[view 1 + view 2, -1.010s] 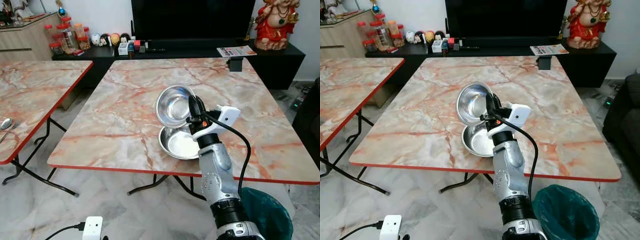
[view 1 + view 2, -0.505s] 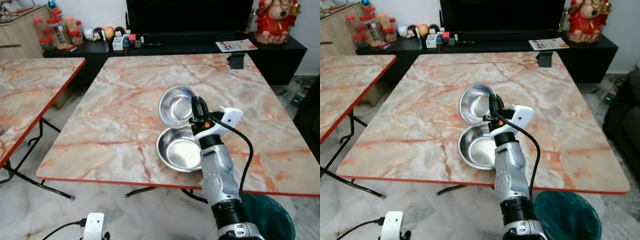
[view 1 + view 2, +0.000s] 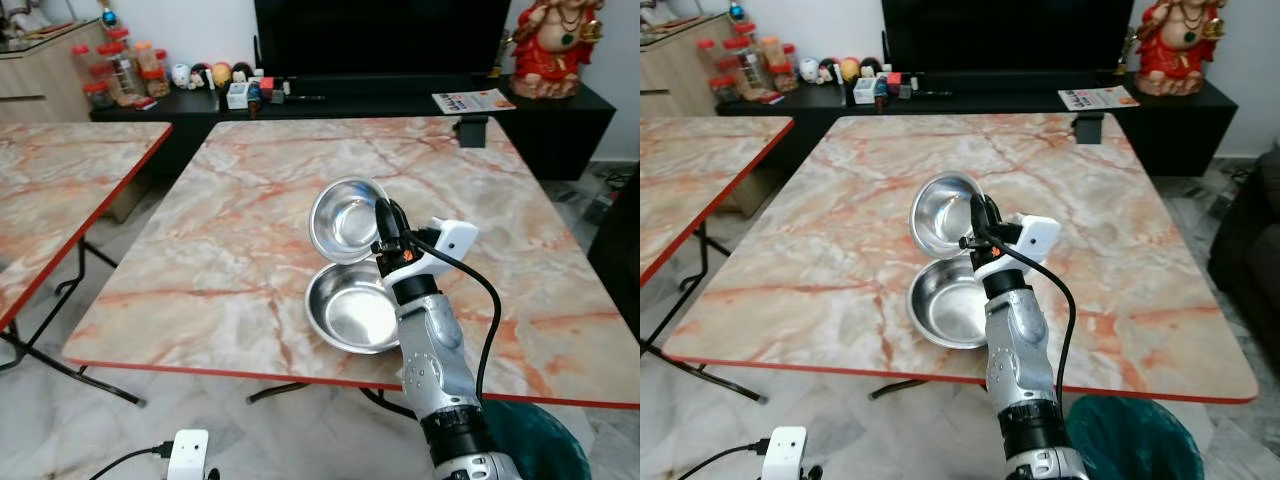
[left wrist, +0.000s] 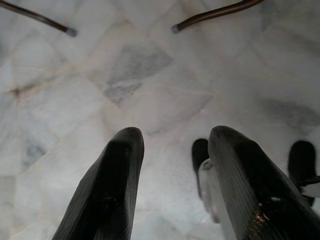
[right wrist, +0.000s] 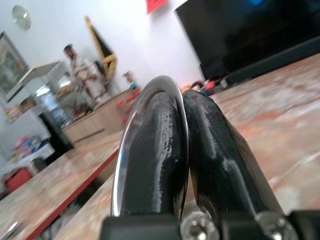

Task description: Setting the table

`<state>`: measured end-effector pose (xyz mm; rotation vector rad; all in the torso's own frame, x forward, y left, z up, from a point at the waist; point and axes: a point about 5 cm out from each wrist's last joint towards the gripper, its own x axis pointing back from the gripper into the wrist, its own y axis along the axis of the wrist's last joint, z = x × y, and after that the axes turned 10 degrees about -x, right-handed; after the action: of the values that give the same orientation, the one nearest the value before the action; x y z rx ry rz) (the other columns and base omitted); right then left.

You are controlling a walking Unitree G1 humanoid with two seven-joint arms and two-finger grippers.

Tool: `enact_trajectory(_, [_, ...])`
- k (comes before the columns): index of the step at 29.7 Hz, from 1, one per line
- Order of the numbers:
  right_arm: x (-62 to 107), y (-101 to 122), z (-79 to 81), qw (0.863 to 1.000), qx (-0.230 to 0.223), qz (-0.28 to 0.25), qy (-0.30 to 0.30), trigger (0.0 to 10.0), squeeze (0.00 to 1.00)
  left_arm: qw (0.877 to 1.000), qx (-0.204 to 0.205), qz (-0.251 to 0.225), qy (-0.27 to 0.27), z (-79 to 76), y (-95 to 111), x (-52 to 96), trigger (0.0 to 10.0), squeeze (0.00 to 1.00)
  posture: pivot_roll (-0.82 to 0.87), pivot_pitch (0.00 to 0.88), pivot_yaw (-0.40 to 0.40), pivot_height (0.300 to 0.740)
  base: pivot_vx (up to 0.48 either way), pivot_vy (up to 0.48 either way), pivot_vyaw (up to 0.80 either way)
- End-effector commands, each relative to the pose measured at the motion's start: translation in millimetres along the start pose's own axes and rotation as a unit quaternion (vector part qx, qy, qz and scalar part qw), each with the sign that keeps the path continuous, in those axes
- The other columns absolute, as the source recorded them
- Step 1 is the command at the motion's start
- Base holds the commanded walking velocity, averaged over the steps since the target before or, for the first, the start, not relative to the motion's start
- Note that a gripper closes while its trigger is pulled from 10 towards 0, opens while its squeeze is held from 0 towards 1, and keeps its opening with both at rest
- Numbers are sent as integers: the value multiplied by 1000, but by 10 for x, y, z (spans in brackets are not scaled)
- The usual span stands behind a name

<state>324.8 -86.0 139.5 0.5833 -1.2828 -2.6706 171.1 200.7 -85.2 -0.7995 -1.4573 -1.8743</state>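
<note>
Marble-patterned and edged in red, the tabletop filled the middle of the room, with a second table of the same make off to the robot's left over a pale tiled floor. Behind it ran a low black cabinet under a dark television, carrying small jars, little figurines, a magazine and a red statue. A small black object, too small to identify, sat near the tabletop's far edge.

The right pincer reached out over the near part of the tabletop, its fingers clamped tight on the rim of a tilted steel bowl held up on edge, hollow side facing the robot. Directly beneath and nearer the robot, a second steel bowl lay flat on the tabletop, partly hidden by the silver arm; whether the two bowls touched was hard to tell. A dark green bin stood on the floor by the near right corner.

The left pincer hung low over the floor with its fingers spread apart and nothing between them.
</note>
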Motion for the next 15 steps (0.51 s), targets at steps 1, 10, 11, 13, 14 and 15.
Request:
enact_trajectory(1, [1,-29,59,1000,-10,19,12,10000,0,1000,-7,4,0,30,-30,7,10000,0,-72,0,78,740,0,0,0])
enact_trajectory(10, [122,-370,-12,987,40,149,-36,10000,0,1000,-19,5,-8,9,-42,11,10000,0,-86,0,81,740,0,0,0])
enact_trajectory(11, [122,-370,-12,987,40,149,-36,10000,0,1000,-19,5,-8,9,-42,11,10000,0,-86,0,81,740,0,0,0])
enact_trajectory(13, [109,-349,10,988,0,145,-55,10000,0,1000,-22,6,-10,7,-49,13,10000,0,-87,0,83,740,0,0,0])
enact_trajectory(14, [101,-333,33,988,0,143,-51,10000,0,1000,-22,6,-10,8,-50,13,10000,0,-89,0,84,740,0,0,0])
enact_trajectory(15, [90,-313,64,989,6,143,-45,10000,0,1000,-22,5,-10,14,-48,13,10000,0,-89,0,86,740,0,0,0])
